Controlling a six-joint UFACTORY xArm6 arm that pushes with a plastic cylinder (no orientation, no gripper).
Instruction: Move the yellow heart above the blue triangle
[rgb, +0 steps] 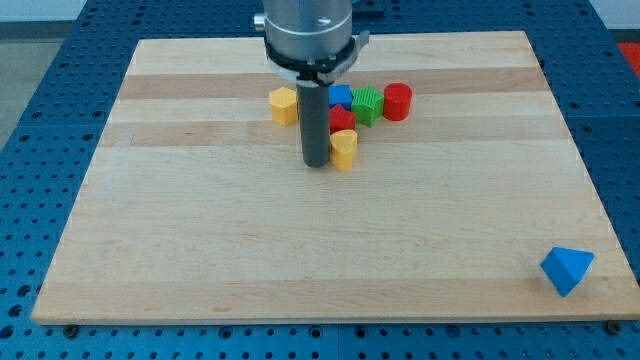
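From my remote seat I see a pale wooden board (320, 250) with long grain stripes filling most of the frame, lying on a blue perforated base (50, 130) that shows along the left, right and bottom edges. Beyond the top edge the blue base shows too, with a sliver of grey floor visible at the top left corner.

My arm's grey metal housing (308, 35) drops in at the top centre, and the dark rod runs down from it to my tip (318, 164), resting on the board in the upper middle of the frame. There is no pincer here, just the bare rod, so nothing is held.

The yellow heart (344, 149) sits just right of my tip, seemingly touching the rod's side. Just above it lies a tight cluster: a red block (342, 120) whose shape I cannot make out, a blue block (341, 96) partly hidden behind the rod, a green ridged block (368, 105) and a red cylinder (398, 101) at the right end. A yellow hexagonal block (284, 105) stands left of the rod.

The blue triangle (567, 269) lies alone in the lower right corner of the board, well apart from the heart
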